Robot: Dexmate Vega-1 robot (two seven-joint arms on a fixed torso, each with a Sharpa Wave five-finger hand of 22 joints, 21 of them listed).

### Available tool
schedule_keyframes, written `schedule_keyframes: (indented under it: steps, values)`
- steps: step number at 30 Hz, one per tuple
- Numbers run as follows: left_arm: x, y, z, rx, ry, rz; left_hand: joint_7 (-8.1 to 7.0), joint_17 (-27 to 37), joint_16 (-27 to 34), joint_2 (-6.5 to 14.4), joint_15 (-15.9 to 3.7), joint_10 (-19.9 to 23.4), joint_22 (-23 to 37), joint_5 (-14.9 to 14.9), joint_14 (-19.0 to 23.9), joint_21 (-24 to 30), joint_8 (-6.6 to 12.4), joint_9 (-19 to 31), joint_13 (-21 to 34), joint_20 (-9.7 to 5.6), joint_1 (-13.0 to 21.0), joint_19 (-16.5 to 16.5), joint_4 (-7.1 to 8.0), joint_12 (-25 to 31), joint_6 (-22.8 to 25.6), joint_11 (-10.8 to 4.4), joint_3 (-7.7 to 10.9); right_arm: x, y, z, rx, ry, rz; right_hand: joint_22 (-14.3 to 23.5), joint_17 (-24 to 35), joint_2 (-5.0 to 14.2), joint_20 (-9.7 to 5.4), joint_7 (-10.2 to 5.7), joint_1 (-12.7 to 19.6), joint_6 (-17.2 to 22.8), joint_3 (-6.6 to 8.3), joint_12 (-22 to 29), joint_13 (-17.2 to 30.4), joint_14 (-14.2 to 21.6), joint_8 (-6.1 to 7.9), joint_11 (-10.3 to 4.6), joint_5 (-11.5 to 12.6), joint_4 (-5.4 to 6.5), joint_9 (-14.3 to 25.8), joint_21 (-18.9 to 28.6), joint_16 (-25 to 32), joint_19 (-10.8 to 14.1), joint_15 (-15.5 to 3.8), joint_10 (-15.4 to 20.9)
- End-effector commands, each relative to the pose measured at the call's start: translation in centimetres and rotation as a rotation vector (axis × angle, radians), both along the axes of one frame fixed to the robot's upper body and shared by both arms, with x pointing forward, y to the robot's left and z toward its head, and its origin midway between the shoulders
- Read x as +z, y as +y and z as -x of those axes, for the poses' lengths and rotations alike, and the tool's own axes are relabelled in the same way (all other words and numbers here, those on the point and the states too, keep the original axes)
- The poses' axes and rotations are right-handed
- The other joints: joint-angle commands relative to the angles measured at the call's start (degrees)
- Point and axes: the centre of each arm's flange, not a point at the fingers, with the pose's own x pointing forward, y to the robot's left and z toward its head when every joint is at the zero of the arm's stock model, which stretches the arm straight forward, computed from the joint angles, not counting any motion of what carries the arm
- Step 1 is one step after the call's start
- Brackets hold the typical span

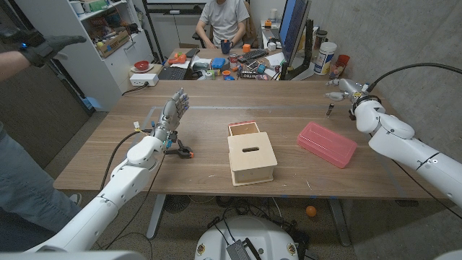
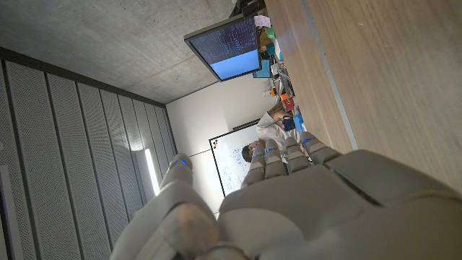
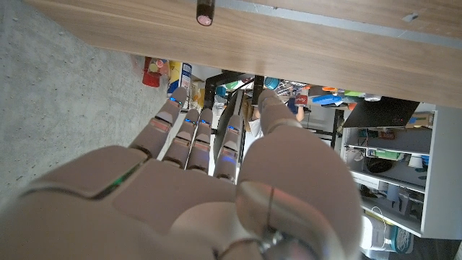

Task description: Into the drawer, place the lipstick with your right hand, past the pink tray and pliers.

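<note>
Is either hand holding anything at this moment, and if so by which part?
Nothing is held. The right hand is open near the lipstick, which stands apart on the table. The left hand is open, fingers apart.

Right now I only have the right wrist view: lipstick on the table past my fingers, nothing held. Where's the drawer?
Observer: The drawer looks pulled out on the far side of the wooden box, mid-table, to the robot's left of the right hand.
Operator: Where's the tray?
Observer: The pink tray lies nearer the robot than the lipstick, to the right of the box.
Operator: Pliers?
Observer: The pliers lie left of the box, beside the left hand, which holds nothing.
</note>
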Motion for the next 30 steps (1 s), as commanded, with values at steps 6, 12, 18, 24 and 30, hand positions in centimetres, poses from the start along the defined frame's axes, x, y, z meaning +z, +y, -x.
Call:
schedule_keyframes:
  steps: [6, 12, 18, 24, 30]
  values:
    - [-0.4, 0.2, 0.3, 0.012, 0.013, 0.002, 0.05, 0.12, 0.41, 0.51, -0.05, 0.59, 0.07, 0.14, 0.5, 0.36, 0.22, 0.24, -0.05, 0.51, 0.41, 0.1, -0.31, -0.14, 0.68, -0.03, 0.18, -0.1, -0.4, -2.4, -0.078, 0.104, 0.039, 0.19, 0.52, -0.3, -0.2, 1.22, 2.0, 1.21, -0.42, 0.33, 0.24, 3.38, -0.12, 0.57, 0.55, 0.52, 0.08, 0.99, 1.13, 2.71, -0.75, 1.38]
    - [-0.4, 0.0, 0.2, 0.011, 0.018, -0.002, -0.05, 0.13, 0.43, 0.53, -0.06, 0.76, 0.08, 0.13, 0.63, 0.37, 0.19, 0.25, -0.18, 0.35, 0.35, 0.03, -0.3, -0.15, 0.74, -0.01, 0.16, 0.1, -0.5, -3.0, -0.091, 0.118, 0.04, 0.2, 0.65, -0.49, -0.17, 0.44, 2.21, 1.04, -0.64, 0.25, 0.26, 3.45, -0.32, 0.27, 0.56, 0.65, 0.08, 0.95, 1.21, 2.82, -0.69, 1.37]
    - [-0.6, 0.2, 0.2, 0.021, 0.023, 0.005, -0.07, 0.13, 0.4, 0.56, -0.05, 0.74, 0.08, 0.13, 0.62, 0.39, 0.25, 0.25, -0.27, 0.34, 0.31, 0.02, -0.3, -0.22, 0.99, 0.03, 0.15, -0.2, -0.6, -3.6, -0.098, 0.152, 0.022, 0.21, 0.75, -0.56, -0.06, 0.3, 2.21, 1.0, -0.8, 0.26, 0.28, 3.45, -0.4, 0.15, 0.56, 0.78, 0.09, 0.92, 1.25, 2.89, -0.6, 1.47]
    - [-0.8, 0.3, 0.1, 0.021, 0.027, 0.012, -0.05, 0.14, 0.41, 0.59, 0.06, 0.76, 0.09, 0.13, 0.69, 0.41, 0.24, 0.25, -0.36, 0.35, 0.27, 0.01, -0.29, -0.27, 1.07, 0.11, 0.14, -0.5, -0.6, -4.0, -0.099, 0.175, 0.016, 0.22, 0.86, -0.78, 0.25, 0.39, 2.03, 1.01, -1.11, 0.3, 0.31, 3.67, -0.48, 0.26, 0.52, 0.99, 0.1, 0.95, 1.39, 3.1, -0.47, 1.68]
    - [-1.2, 0.1, -0.4, 0.015, 0.037, 0.012, -0.07, 0.14, 0.39, 0.62, 0.09, 0.74, 0.09, 0.13, 0.67, 0.42, 0.21, 0.26, -0.43, 0.35, 0.23, 0.01, -0.27, -0.33, 1.1, 0.07, 0.14, -0.8, -0.5, -4.6, -0.102, 0.19, 0.015, 0.24, 1.02, -0.83, 0.22, 0.41, 2.01, 1.11, -1.35, 0.39, 0.34, 4.41, -0.54, 0.11, 0.53, 1.17, 0.12, 1.08, 1.76, 3.62, -0.54, 2.06]
